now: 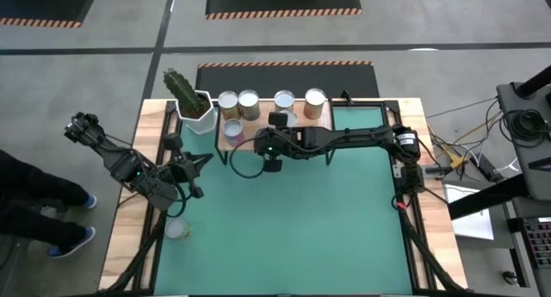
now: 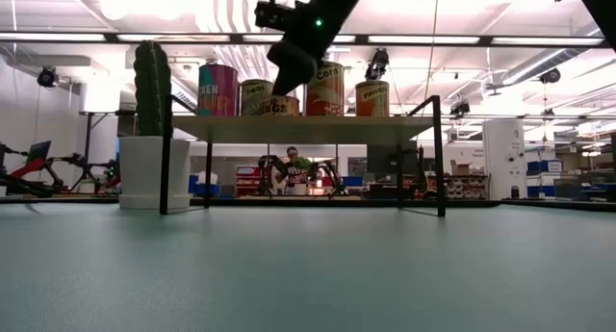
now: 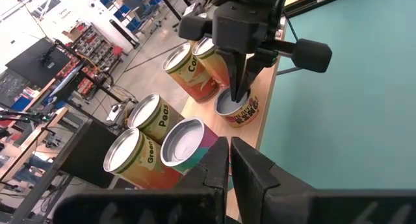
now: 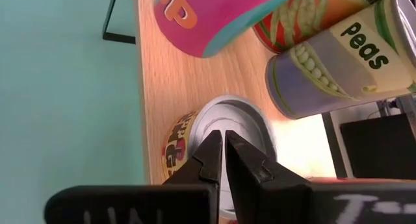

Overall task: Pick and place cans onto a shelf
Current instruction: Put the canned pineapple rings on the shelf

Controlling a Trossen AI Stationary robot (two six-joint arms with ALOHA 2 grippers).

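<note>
Cans already stand on the shelf [image 1: 344, 118], the light-wood board on black legs near the top middle of the high view. Along its back edge sit a peas can [image 1: 228, 102], another tin [image 1: 249, 102], a third [image 1: 284, 100] and a corn can [image 1: 315, 99]. A pink can [image 1: 232, 130] stands nearer the front, toward the left. A short orange can [image 3: 238, 109] sits by the shelf's front edge, in the middle of the left wrist view.

One more can [image 1: 176, 229] rests at the lower left of the high view, on the green mat [image 1: 293, 228] near its left edge. So I think most of the job is done, and that one may be left to carry.

The right gripper [image 3: 238, 94] reaches in from the right of the high view, with its arm stretched long across the shelf. It points down at the short orange can's silver top, with its fingers pressed together and holding nothing.

The left gripper [image 1: 196, 163] waits at the left side, bent over the mat's edge. It is clenched and holds nothing too.

A cactus pot [image 1: 198, 116] stands left of the shelf.
</note>
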